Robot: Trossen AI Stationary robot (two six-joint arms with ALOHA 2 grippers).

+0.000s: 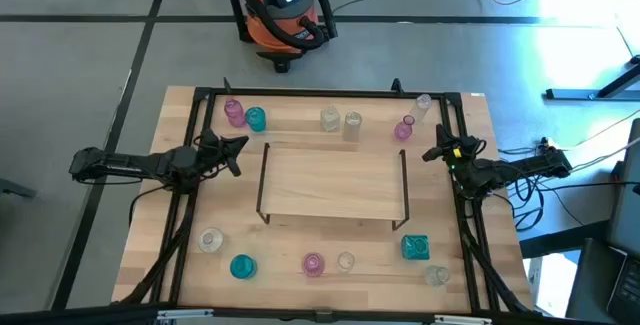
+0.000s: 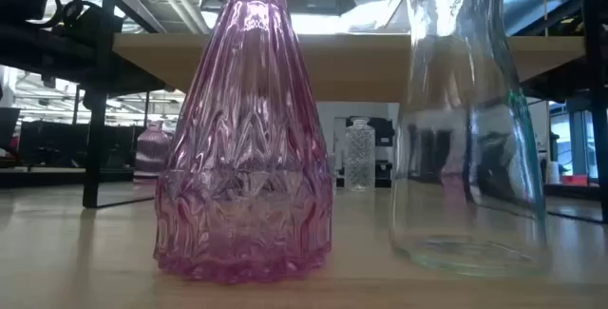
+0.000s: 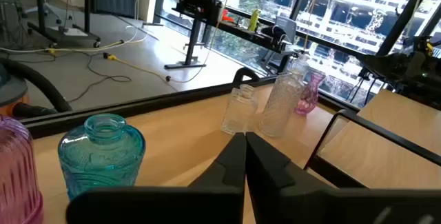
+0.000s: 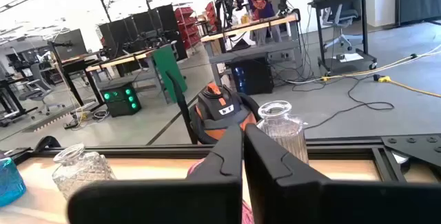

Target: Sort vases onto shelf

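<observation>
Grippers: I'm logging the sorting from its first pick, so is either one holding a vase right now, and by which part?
Nothing is held. The left gripper and right gripper are both shut on nothing, beside the shelf, which is bare.

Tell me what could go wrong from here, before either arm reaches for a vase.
1. The pink vase and teal vase stand almost touching near the shut left gripper; reaching for one could topple the other.
2. The right gripper, also shut, sits near the pink bottle and clear bottle; both look tall, narrow and easily knocked.
3. The shelf stands on thin wire legs; a bump might shift it.
</observation>
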